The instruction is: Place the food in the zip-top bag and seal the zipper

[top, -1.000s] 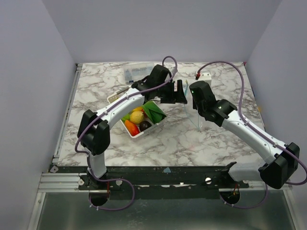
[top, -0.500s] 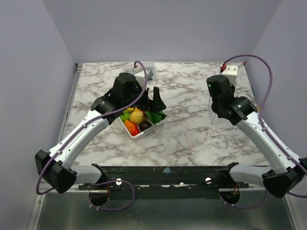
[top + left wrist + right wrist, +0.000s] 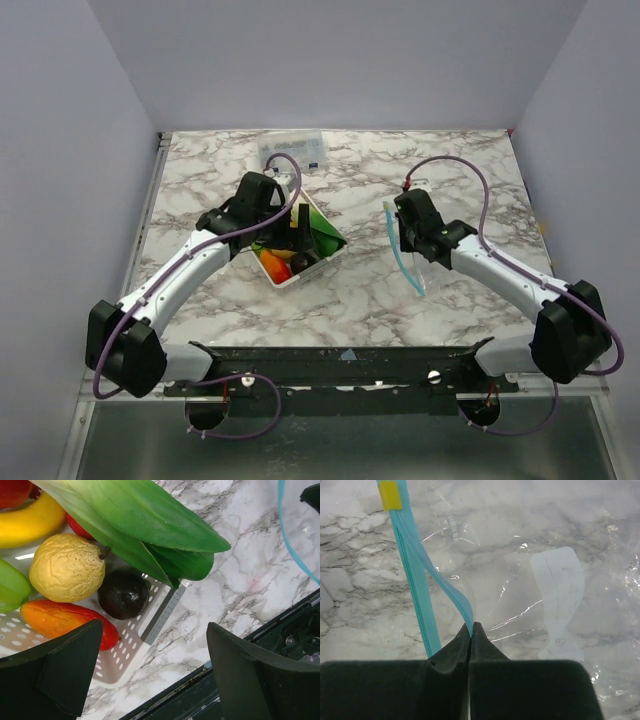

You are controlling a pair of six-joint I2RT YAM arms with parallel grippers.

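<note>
The food lies in a white perforated tray (image 3: 125,660): a yellow lemon (image 3: 67,568), a dark purple piece (image 3: 123,593), an orange-red piece (image 3: 60,622), a banana (image 3: 27,525) and a large green leaf (image 3: 145,525). My left gripper (image 3: 155,630) is open and empty, just above the tray's near corner (image 3: 298,238). The zip-top bag (image 3: 545,575) hangs down onto the marble to the right. My right gripper (image 3: 471,626) is shut on one lip of its blue zipper (image 3: 415,590); the mouth gapes a little. It also shows in the top view (image 3: 403,232).
A rigid clear box with blue labels (image 3: 290,150) stands at the back, behind the tray (image 3: 285,277). The black front rail (image 3: 340,355) runs along the table's near edge. A yellow tab (image 3: 390,495) sits on the zipper's far end.
My left gripper has moved from the middle of the table back and down over the tray. My right gripper swung right with the bag, then returned to the centre, the bag now hanging lower.
</note>
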